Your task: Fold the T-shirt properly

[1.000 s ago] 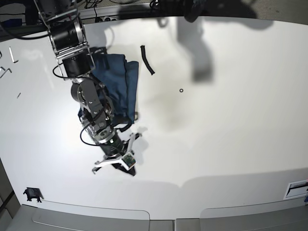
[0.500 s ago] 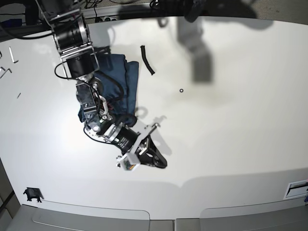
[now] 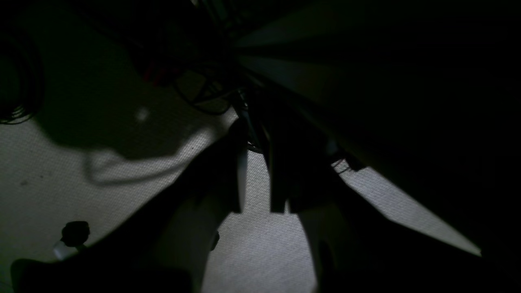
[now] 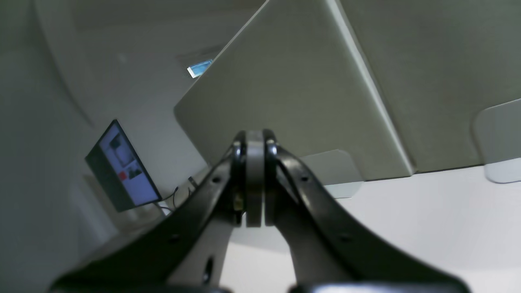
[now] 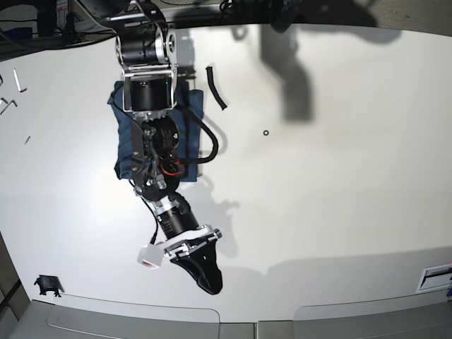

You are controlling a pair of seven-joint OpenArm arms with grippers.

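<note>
Now the white desk (image 5: 339, 183) fills the frame, and the right arm (image 5: 152, 106) stretches down its left side from the upper left. Compared with a second ago it has swung up off the cloth and turned, its tip now aimed at the lower edge. The shirt (image 5: 124, 134) lies bunched in the upper left, mostly under that arm, folded into a compact, roughly rectangular bundle. The right gripper (image 5: 205, 277) has its jaws pressed together, holding nothing. The left gripper (image 3: 254, 195) is off the desk, jaws slightly parted and empty. Letting go suggests this fold is finished or nearly so.
</note>
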